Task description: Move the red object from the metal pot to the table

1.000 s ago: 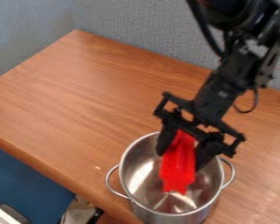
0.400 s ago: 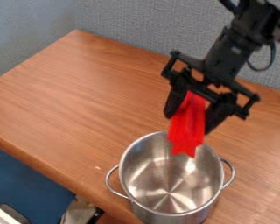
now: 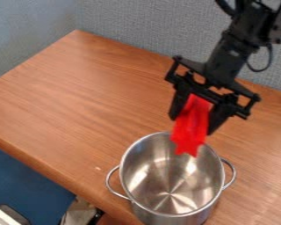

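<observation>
The red object [image 3: 192, 128] is a long bright red block hanging upright, with my gripper [image 3: 202, 104] shut on its upper end. Its lower end hovers just over the far rim of the metal pot [image 3: 172, 182]. The pot is shiny and round, stands at the near edge of the table [image 3: 73, 88], and looks empty inside. My black arm reaches down from the top right.
The reddish-brown tabletop stretches away to the left and back of the pot. The table's front edge runs just beside the pot, with blue floor below. A grey wall stands behind.
My gripper has lifted the red block up out of the pot, from deep inside it to above the rim. Over the last moment it has barely moved.
</observation>
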Robot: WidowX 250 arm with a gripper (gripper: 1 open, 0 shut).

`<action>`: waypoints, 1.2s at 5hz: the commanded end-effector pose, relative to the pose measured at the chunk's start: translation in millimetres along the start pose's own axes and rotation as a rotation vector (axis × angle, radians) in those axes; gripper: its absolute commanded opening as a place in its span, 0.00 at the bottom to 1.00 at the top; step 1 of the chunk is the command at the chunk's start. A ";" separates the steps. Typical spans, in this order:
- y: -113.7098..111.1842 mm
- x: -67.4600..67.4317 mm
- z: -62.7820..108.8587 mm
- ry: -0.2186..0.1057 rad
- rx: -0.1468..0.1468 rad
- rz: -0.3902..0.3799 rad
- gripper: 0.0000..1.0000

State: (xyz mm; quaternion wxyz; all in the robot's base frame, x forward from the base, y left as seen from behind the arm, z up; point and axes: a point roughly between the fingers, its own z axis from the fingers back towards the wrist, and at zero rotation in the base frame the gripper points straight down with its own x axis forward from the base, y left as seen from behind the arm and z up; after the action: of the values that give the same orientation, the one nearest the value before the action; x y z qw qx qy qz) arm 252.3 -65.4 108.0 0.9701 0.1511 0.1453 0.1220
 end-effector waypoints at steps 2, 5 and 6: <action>65.4 4.9 25.2 -0.086 -0.045 -0.018 0.00; 33.6 -34.0 -20.5 -0.145 -0.045 -0.052 0.00; 9.4 -32.5 -16.6 -0.146 -0.050 -0.102 0.00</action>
State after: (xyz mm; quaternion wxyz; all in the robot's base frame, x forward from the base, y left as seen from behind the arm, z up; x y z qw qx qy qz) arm 209.6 -57.8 96.3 0.9841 0.1334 0.0957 0.0677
